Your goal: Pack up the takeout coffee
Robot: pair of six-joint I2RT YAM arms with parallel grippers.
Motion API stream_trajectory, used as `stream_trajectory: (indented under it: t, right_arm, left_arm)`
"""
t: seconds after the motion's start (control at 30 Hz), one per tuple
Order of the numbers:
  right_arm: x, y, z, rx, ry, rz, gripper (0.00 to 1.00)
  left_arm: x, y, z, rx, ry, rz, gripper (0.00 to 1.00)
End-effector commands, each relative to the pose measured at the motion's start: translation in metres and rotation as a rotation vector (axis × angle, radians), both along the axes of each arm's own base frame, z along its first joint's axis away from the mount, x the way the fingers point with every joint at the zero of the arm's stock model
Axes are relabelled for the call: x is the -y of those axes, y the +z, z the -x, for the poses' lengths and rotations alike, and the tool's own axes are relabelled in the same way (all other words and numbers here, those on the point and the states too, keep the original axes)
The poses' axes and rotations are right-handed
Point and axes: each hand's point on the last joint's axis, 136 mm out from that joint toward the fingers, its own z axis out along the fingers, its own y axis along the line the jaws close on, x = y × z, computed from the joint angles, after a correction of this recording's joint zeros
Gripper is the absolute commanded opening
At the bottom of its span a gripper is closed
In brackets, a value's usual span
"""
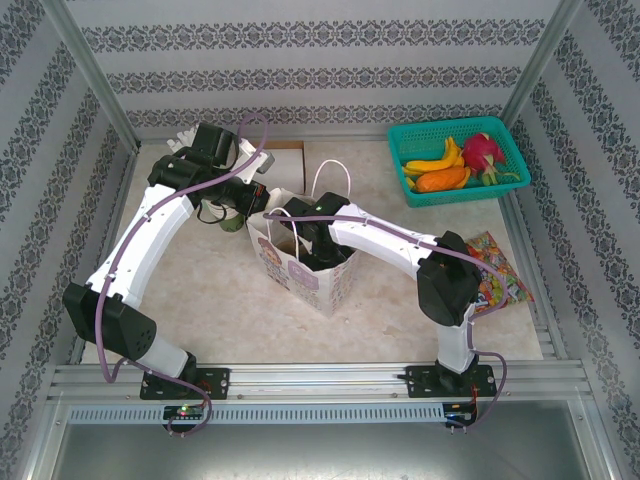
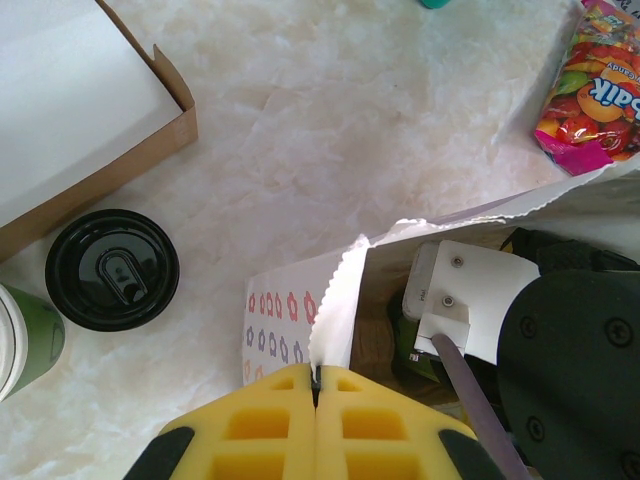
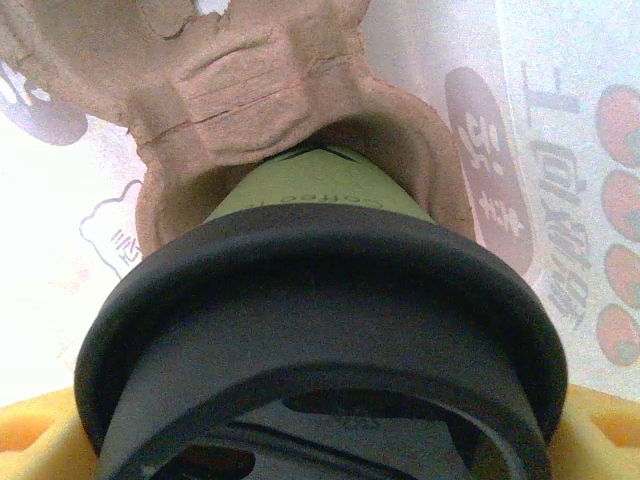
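Observation:
The takeout coffee (image 3: 315,190), with an olive-green side and a black lid, sits between the yellow pads (image 3: 600,432) of my right gripper (image 3: 320,440). Its base is in a socket of a brown pulp carrier (image 3: 225,80) inside the paper bag (image 1: 320,280). From above, my right gripper (image 1: 305,235) reaches down into the bag's mouth. My left gripper (image 2: 318,385) is shut on the bag's serrated rim (image 2: 335,310), pinching it at the left side (image 1: 262,212). A loose black lid lies on the table left of the bag.
An open cardboard box (image 2: 90,130) and a pale green cup (image 2: 25,340) stand near the loose lid. A teal basket (image 1: 505,135) of fruit is at the back right. A bright candy packet (image 1: 495,270) lies to the right of the bag.

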Motion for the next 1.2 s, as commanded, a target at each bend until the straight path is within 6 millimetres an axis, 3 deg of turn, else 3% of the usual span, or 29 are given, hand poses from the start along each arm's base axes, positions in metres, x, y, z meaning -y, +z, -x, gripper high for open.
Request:
stream_trajectory:
  t: [0.0, 0.6, 0.83, 1.17]
  right_arm:
    - [0.012, -0.011, -0.002, 0.004, -0.006, 0.054, 0.56]
    - [0.009, -0.022, -0.001, -0.003, -0.005, 0.043, 0.56]
    - [0.011, -0.039, -0.002, 0.003, -0.004, 0.056, 0.54]
    - [0.031, -0.068, 0.007, -0.043, -0.014, 0.156, 0.54]
  left_arm:
    - [-0.001, -0.003, -0.003, -0.009, 0.009, 0.003, 0.0]
    - [-0.001, -0.004, -0.004, -0.013, 0.01, 0.003, 0.0]
    - [0.0, -0.004, -0.003, -0.018, 0.011, 0.006, 0.0]
    - [0.0, -0.004, -0.003, -0.019, 0.009, 0.006, 0.0]
